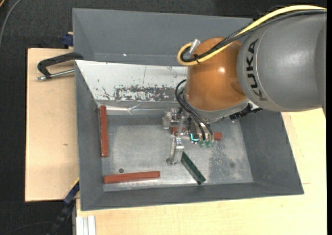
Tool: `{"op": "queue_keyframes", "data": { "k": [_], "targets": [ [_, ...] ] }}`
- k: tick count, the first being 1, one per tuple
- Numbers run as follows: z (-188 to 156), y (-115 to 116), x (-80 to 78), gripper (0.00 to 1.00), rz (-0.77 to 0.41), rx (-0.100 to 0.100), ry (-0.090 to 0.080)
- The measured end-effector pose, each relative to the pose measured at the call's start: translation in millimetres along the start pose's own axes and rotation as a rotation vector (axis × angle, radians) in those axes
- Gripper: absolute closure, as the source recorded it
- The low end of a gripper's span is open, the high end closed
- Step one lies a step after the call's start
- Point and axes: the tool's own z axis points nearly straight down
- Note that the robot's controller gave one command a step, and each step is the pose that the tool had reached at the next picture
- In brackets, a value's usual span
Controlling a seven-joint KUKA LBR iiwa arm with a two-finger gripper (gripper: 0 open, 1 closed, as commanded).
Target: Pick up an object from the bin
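By the left wall of the bin point(85, 140) a red-brown bar point(104, 130) is seen. A second red-brown bar point(132, 177) lies along the near wall, with a small dark speck point(121, 170) (too small to be identified) just above it. At mid-floor the claw point(175, 157) is seen just beside the upper end of a dark green bar point(193, 168); whether it is open or closed cannot be told. A small red piece point(218, 136) is half hidden behind parts of the claw.
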Motion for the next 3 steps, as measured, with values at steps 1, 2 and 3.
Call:
{"op": "queue_keyframes", "data": {
  "k": [1,2,3],
  "targets": [
    [85,66,24.4,0.0,-0.202,0.0,-0.001],
    [83,64,21.9,1.0,-0.197,0.0,-0.007],
    [-98,35,-11.2,1.0,-0.459,0.002,-0.023]
  ]
}}
